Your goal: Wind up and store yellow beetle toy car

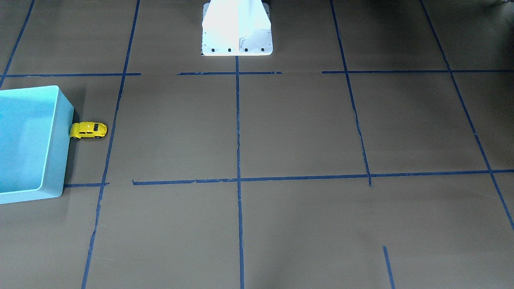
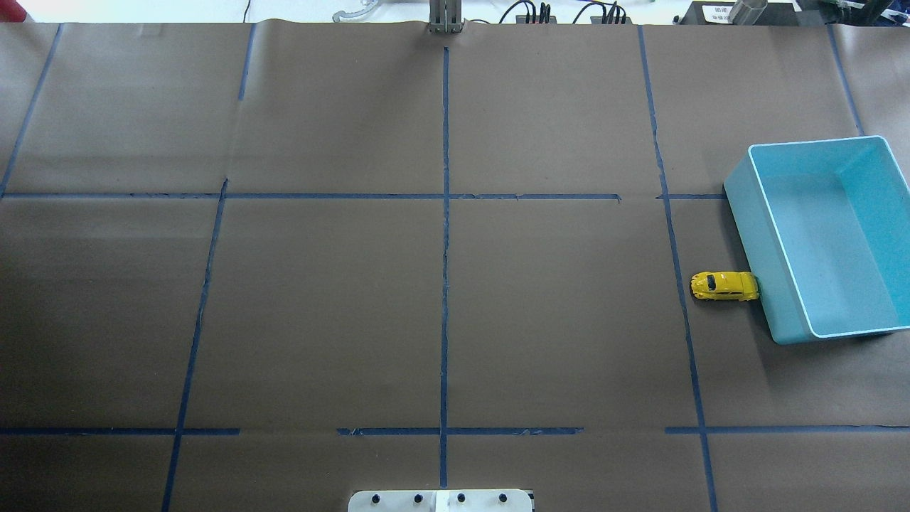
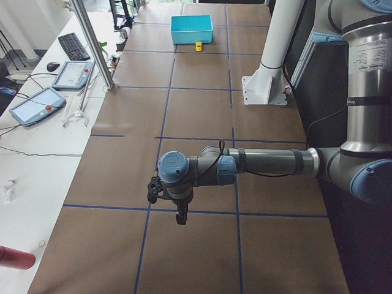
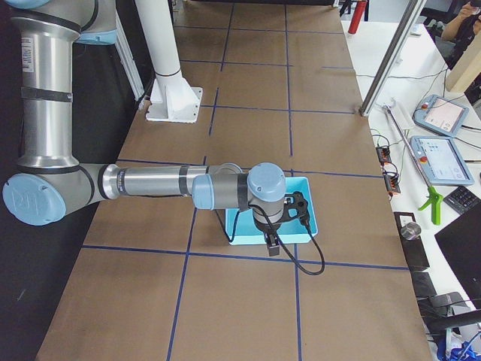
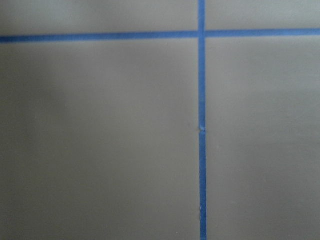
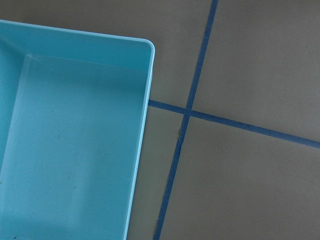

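The yellow toy car (image 2: 724,286) sits on the tabletop (image 2: 320,313), at about 3 o'clock from its centre in the overhead view. One end touches the wall of the blue bin (image 2: 750,227) on the bin's 9 o'clock side. In the right side view the right end effector (image 4: 272,244) shows against the bin's near rim, and its arm hides the car. The left end effector (image 3: 179,217) is well apart, with the car far off at its 12 o'clock. I cannot tell whether either is open or closed.
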You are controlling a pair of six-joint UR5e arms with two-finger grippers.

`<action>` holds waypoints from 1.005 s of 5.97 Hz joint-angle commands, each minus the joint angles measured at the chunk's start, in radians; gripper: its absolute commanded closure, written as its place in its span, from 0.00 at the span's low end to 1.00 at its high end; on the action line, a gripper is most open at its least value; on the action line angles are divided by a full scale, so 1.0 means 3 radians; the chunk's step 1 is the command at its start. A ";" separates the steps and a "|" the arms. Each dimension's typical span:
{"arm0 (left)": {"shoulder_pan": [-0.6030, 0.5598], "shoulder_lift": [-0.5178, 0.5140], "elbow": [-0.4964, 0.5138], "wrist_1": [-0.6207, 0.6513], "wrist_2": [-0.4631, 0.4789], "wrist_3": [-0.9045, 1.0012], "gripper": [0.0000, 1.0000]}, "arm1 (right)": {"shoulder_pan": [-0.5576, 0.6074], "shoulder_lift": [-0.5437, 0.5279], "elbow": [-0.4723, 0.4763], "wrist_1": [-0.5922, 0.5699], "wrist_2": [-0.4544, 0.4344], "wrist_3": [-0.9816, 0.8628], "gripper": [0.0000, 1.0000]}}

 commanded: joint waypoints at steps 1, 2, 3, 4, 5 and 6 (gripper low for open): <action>0.0000 0.0022 0.0043 -0.0014 -0.0013 0.0027 0.00 | -0.0299 0.0008 0.0250 0.0039 0.0012 -0.0002 0.00; 0.0000 0.0022 0.0049 -0.0014 -0.0008 0.0033 0.00 | -0.0469 0.0018 0.0281 0.0034 0.0007 -0.0002 0.00; 0.0000 0.0017 0.0044 -0.0019 0.0007 0.0033 0.00 | -0.0840 0.0120 0.0342 0.0039 -0.0044 0.0003 0.00; 0.0000 0.0017 0.0039 -0.0019 0.0007 0.0028 0.00 | -0.1011 0.0212 0.0388 0.0039 -0.0074 -0.0002 0.00; 0.0000 0.0017 0.0039 -0.0014 0.0007 0.0028 0.00 | -0.1311 0.0263 0.0571 0.0039 -0.0125 -0.0002 0.00; 0.0000 0.0017 0.0034 -0.0019 0.0007 0.0033 0.00 | -0.1689 0.0249 0.0826 0.0039 -0.0303 -0.0002 0.00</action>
